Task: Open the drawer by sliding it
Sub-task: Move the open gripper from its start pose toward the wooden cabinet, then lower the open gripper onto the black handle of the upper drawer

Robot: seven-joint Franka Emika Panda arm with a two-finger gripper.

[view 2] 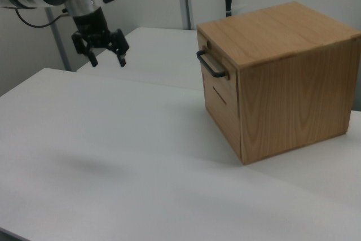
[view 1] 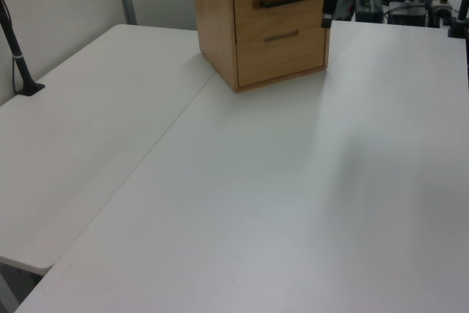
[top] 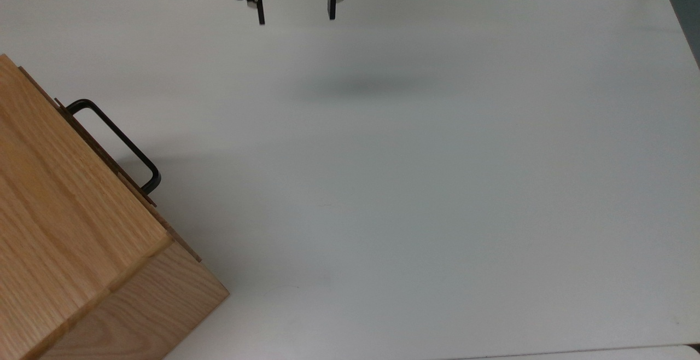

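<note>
- Hand (top: 295, 12) hanging above the bench (top: 415, 185) at the top view's 12 o'clock edge, fingers spread wide, gripping nothing.
- Drawer (view 2: 217, 86) shut, flush in the top of the cabinet (view 2: 282, 77); cabinet parked at the top view's 8 o'clock corner, front turned toward 1 o'clock.
- Handle (top: 117, 142) standing proud of the drawer front, a black bar with a clear gap behind it; well apart from the hand.
- Step in hand, judged: the approach, with the whole pull still to do.
- Best done by travelling toward 8 o'clock in the top view while dropping to handle height, seen in the right view as near the cabinet's top edge.
- Worth turning the wrist so the two fingers straddle the bar across its thin section, one above and one below, rather than lying along it.
- Aim for the bar's middle, so the pull runs straight and the drawer does not rack on its rails.
- Keep fingers wide until they pass over the bar, then close firmly.
- Pull along the drawer's own axis, toward the top view's 1 o'clock, level and slow.
- Risk, judged: an off-axis or jerky pull dragging the loose cabinet across the bench instead of sliding the drawer.
</note>
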